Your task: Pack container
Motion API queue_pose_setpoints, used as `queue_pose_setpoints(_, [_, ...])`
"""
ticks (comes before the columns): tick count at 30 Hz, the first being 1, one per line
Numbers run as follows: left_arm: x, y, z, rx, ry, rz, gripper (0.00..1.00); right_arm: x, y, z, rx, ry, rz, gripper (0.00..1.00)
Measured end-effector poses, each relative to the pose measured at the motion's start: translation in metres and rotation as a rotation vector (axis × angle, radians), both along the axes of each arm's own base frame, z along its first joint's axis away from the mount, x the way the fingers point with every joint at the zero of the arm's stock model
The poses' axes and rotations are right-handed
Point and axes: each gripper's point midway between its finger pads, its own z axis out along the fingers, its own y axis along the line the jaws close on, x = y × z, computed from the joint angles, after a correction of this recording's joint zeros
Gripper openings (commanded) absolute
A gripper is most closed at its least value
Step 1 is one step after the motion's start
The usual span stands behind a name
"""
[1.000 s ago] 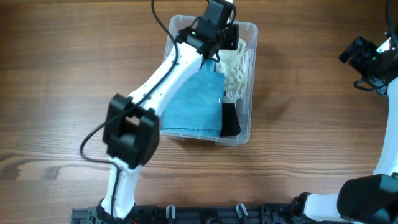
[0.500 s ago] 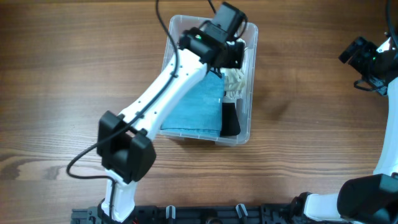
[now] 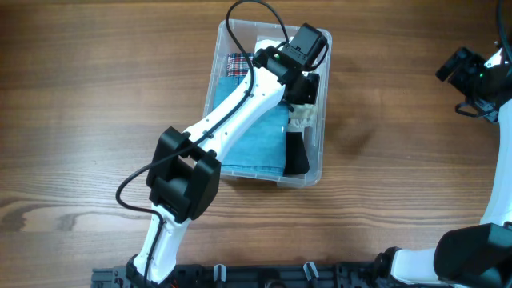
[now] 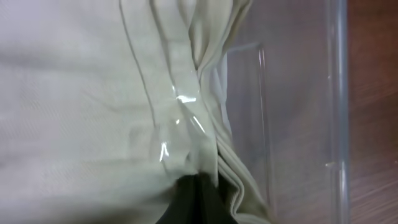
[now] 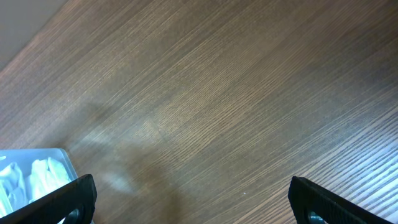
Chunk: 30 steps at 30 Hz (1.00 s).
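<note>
Mostly, L pincer (image 3: pixel 307 90) hidden in container (image 3: pixel 323 138), grip unclear; R pincer (image 5: pixel 193 200) spread.

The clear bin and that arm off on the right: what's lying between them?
Nothing: the overhead view shows only bare wooden table between the container and the right gripper.

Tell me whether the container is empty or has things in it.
The container is partly full: blue cloth, cream fabric, plaid cloth and a black item lie inside.
</note>
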Motion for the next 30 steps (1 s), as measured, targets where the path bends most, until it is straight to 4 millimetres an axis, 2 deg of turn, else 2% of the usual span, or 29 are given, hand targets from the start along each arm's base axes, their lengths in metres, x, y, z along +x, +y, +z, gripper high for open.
queue_pose_setpoints(1, [0.002,0.000,0.002,-0.002,-0.011,0.002,0.08,0.000,0.000,0.000,0.000,0.000,0.000,1.00])
queue_pose_setpoints(2, [0.003,0.000,0.004,-0.005,-0.019,0.003,0.19,0.000,0.000,0.000,0.000,0.000,0.000,1.00])
queue_pose_setpoints(4, [0.008,0.000,0.018,-0.017,-0.064,0.000,0.57,0.000,0.000,0.000,0.000,0.000,0.000,1.00])
queue_pose_setpoints(5, [0.011,0.001,0.031,-0.029,-0.094,0.003,0.88,0.000,0.000,0.000,0.000,0.000,0.000,1.00])
queue_pose_setpoints(6, [0.013,0.003,0.045,-0.042,-0.122,0.008,0.97,0.000,0.000,0.000,0.000,0.000,0.000,1.00])
queue_pose_setpoints(7, [0.014,0.005,0.064,-0.061,-0.157,0.014,1.00,0.000,0.000,0.000,0.000,0.000,0.000,1.00])
queue_pose_setpoints(11, [0.006,0.022,0.148,-0.149,-0.292,0.036,1.00,0.000,0.000,0.000,0.000,0.000,0.000,1.00])
queue_pose_setpoints(14, [-0.009,0.042,0.212,-0.215,-0.389,0.054,1.00,0.000,0.000,0.000,0.000,0.000,0.000,1.00])
queue_pose_setpoints(17, [-0.029,0.068,0.253,-0.242,-0.433,0.074,1.00,0.000,0.000,0.000,0.000,0.000,0.000,1.00])
queue_pose_setpoints(20, [-0.046,0.092,0.270,-0.237,-0.438,0.095,1.00,0.000,0.000,0.000,0.000,0.000,0.000,1.00])
queue_pose_setpoints(24, [-0.061,0.104,0.275,-0.224,-0.427,0.099,1.00,0.000,0.000,0.000,0.000,0.000,0.000,1.00])
queue_pose_setpoints(27, [-0.064,0.106,0.276,-0.222,-0.424,0.099,1.00,0.000,0.000,0.000,0.000,0.000,0.000,1.00])
queue_pose_setpoints(30, [-0.072,0.112,0.265,-0.184,-0.375,0.097,1.00,0.000,0.000,0.000,0.000,0.000,0.000,1.00])
